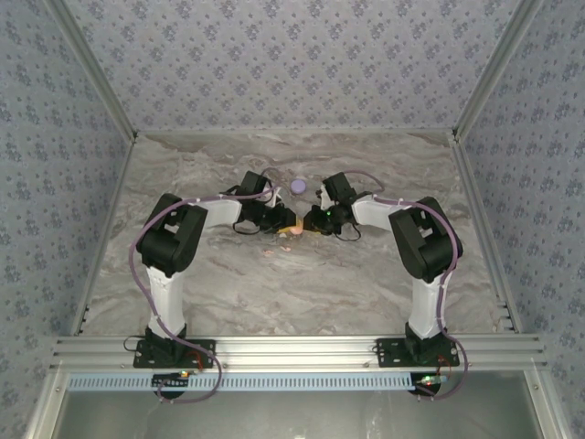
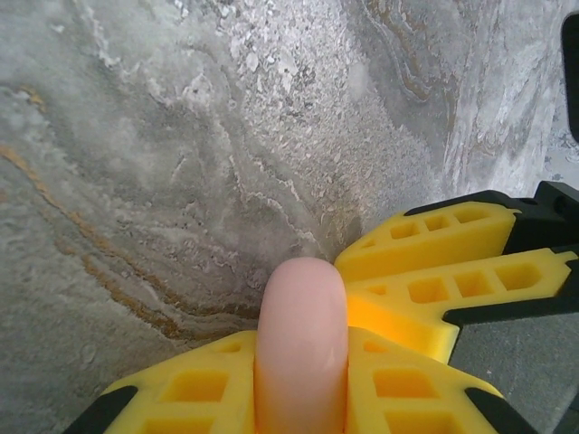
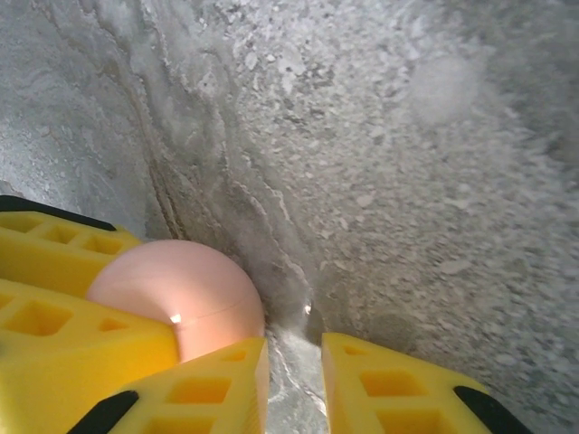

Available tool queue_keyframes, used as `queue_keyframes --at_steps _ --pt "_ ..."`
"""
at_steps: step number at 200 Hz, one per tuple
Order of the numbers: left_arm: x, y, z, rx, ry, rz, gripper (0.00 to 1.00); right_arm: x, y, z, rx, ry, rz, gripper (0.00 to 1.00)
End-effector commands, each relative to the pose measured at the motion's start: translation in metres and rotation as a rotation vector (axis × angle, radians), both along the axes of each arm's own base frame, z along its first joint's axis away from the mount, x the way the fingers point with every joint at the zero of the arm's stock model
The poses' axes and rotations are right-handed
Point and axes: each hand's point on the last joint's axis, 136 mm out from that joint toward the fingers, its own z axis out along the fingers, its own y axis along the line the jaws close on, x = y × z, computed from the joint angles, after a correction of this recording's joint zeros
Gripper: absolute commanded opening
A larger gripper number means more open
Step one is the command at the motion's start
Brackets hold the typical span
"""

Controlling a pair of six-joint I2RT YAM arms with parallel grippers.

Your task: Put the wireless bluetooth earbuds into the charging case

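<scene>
My left gripper (image 2: pixel 301 348) is shut on a round salmon-pink charging case (image 2: pixel 301 307), seen edge-on and held upright just above the marble table. In the right wrist view the same case (image 3: pixel 190 289) sits at the left between the left gripper's yellow fingers (image 3: pixel 63 262). My right gripper (image 3: pixel 294 353) is beside the case, its jaws a narrow gap apart with only table showing between them. In the top view both grippers (image 1: pixel 291 222) (image 1: pixel 309 222) meet at the table's middle. Tiny pale pink bits, probably earbuds (image 1: pixel 284 241), lie just in front of them.
A round purple disc (image 1: pixel 298 186) lies on the table just behind the grippers. The right gripper's yellow fingers (image 2: pixel 434 244) crowd close to the case on its right side. Patterned walls enclose the marble table (image 1: pixel 210 274) on three sides.
</scene>
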Motion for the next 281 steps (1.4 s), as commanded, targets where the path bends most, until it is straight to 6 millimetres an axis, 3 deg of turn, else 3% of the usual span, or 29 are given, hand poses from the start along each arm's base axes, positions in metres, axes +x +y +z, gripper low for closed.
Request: queue_keyframes --at_steps 1,37,77,123,167,218,281 --pt "0.002 0.007 0.010 0.038 -0.043 0.012 0.19 -0.002 -0.013 0.018 -0.016 -0.042 -0.008 0.26" --pt "0.006 0.013 0.044 0.001 -0.145 0.015 0.19 -0.004 -0.023 0.049 0.040 -0.139 0.019 0.33" --pt "0.000 0.021 0.099 -0.060 -0.327 -0.017 0.21 -0.007 -0.037 0.097 0.135 -0.279 0.054 0.39" --pt "-0.026 0.023 0.169 -0.176 -0.549 -0.101 0.23 -0.022 -0.042 0.166 0.265 -0.437 0.154 0.42" --pt "-0.059 0.023 0.224 -0.309 -0.693 -0.210 0.23 -0.052 -0.026 0.223 0.413 -0.559 0.328 0.46" --pt "-0.082 0.016 0.246 -0.387 -0.731 -0.306 0.21 -0.079 -0.007 0.258 0.496 -0.640 0.499 0.52" --pt "-0.096 0.006 0.252 -0.405 -0.739 -0.371 0.20 -0.080 0.006 0.263 0.490 -0.641 0.568 0.55"
